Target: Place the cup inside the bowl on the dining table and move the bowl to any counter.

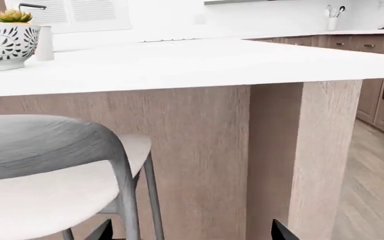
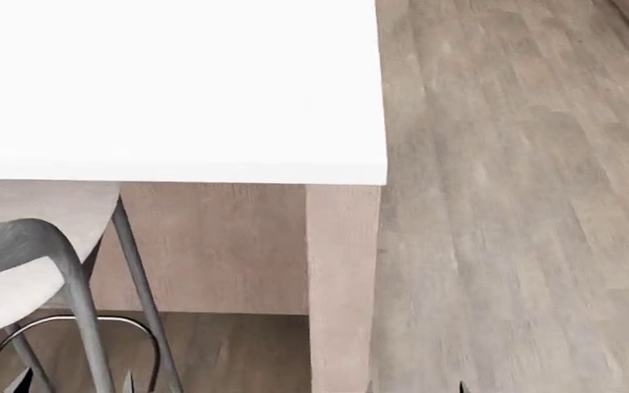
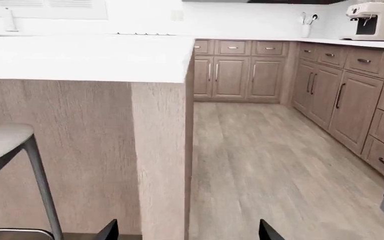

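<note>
Approach step: both grippers empty, fingers spread, low below bright-white dining table (image 1: pixel 199 65). Raise left arm toward black-and-white floral bowl (image 1: pixel 4 44) and white tumbler cup (image 1: pixel 44 43) beside it; avoid grey stool (image 1: pixel 52 165).

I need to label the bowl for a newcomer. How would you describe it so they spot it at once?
Start at the white dining table in the left wrist view and follow its top to the far end. The bowl stands there beside the cup. It is the only patterned thing there: round, deep, with black-and-white floral patterning, while the cup is plain white.
</note>
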